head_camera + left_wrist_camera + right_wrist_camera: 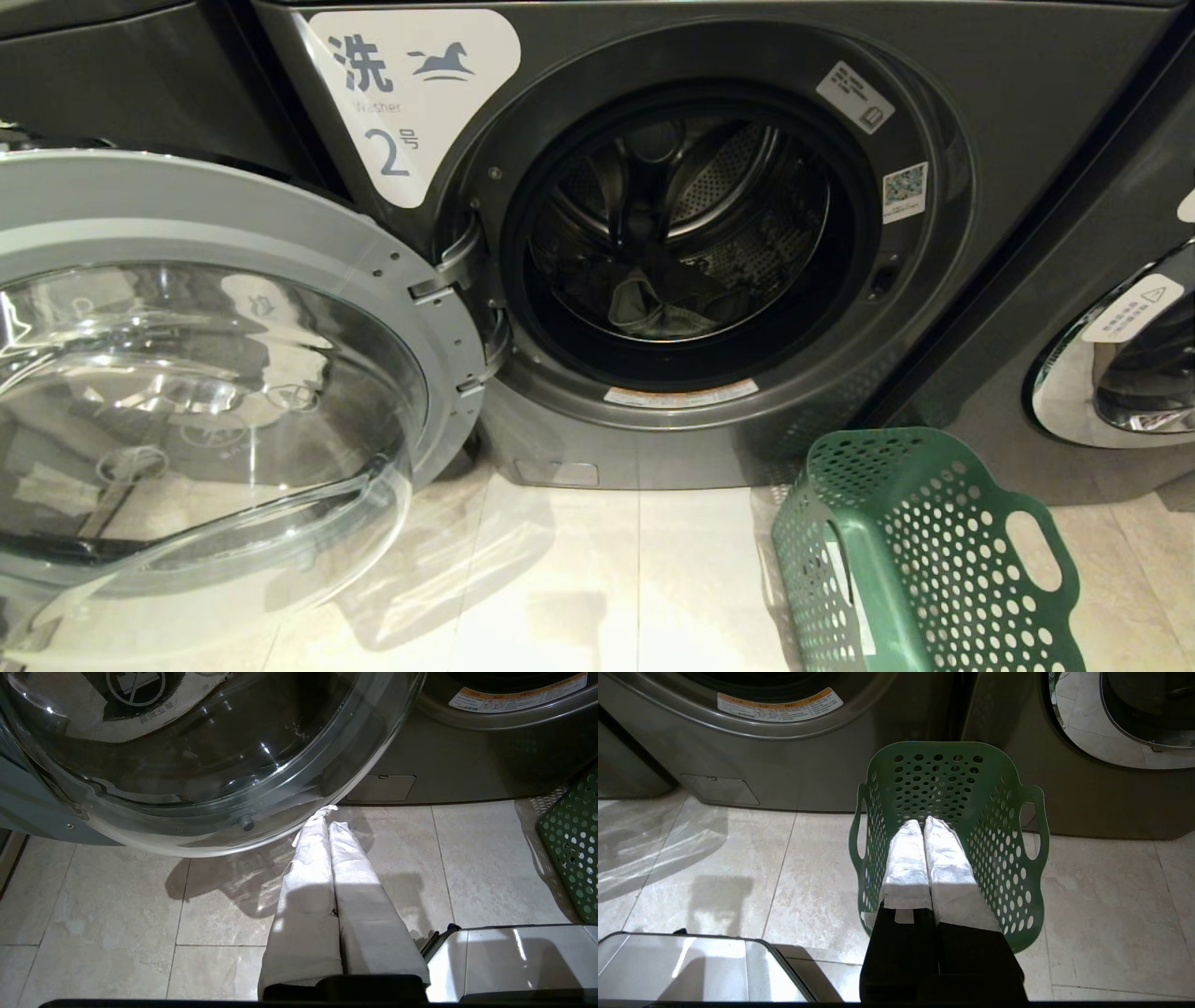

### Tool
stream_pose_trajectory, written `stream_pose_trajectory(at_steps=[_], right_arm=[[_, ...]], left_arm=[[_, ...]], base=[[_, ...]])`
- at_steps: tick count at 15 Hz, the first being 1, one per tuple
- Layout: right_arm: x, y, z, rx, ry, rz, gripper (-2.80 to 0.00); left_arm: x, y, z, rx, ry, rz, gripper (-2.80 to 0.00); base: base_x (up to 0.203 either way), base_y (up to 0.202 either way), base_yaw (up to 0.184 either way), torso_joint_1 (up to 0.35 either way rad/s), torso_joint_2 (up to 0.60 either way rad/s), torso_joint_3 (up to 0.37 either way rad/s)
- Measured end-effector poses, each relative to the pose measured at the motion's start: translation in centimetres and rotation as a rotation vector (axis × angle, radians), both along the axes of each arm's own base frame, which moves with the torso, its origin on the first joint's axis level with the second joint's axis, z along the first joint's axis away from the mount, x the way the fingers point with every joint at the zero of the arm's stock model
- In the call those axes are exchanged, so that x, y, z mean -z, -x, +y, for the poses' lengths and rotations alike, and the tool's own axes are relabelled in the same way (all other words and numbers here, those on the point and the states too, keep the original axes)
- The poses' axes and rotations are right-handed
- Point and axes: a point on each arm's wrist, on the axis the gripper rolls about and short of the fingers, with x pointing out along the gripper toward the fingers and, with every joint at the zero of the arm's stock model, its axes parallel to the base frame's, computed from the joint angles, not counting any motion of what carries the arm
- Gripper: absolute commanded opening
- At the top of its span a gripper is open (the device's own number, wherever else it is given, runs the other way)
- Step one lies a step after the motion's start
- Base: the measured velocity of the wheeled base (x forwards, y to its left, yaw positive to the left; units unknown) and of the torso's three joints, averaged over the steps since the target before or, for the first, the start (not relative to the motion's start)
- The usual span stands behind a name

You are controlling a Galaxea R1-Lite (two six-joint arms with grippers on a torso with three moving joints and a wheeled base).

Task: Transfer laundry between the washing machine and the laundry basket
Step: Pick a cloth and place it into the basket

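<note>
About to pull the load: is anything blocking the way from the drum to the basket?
Nothing visible. The washing machine door is swung wide open, laundry lies in the drum, and the laundry basket stands open-topped on the floor.

Pale beige stone floor tiles with thin grout lines gleam under bright light, with another dark grey machine on the right.

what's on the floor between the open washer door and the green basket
Nothing: between the door and the laundry basket the head view shows only bare pale floor tile.
</note>
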Motion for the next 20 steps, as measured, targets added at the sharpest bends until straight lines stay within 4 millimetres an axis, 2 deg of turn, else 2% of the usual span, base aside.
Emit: stream_pose_trajectory(at_steps=[5,12,20], right_arm=[[0.0,0.0,0.0,0.0,0.0,0.0,-2.8],[0.0,0.0,0.0,0.0,-0.003,0.0,-2.8],[0.0,0.0,-0.01,0.003,-0.015,0.0,-2.8]], left_arm=[[-0.01,0.0,0.0,0.002,-0.003,-0.001,-2.8],[-0.01,0.0,0.0,0.002,-0.002,-0.001,-2.8],[-0.01,0.0,0.0,0.0,0.005,-0.001,-2.8]], base=[[0.001,0.0,0.014,0.001,0.0,0.0],[0.002,-0.007,0.157,0.003,0.0,0.002],[0.0,0.0,0.007,0.0,0.0,0.0]])
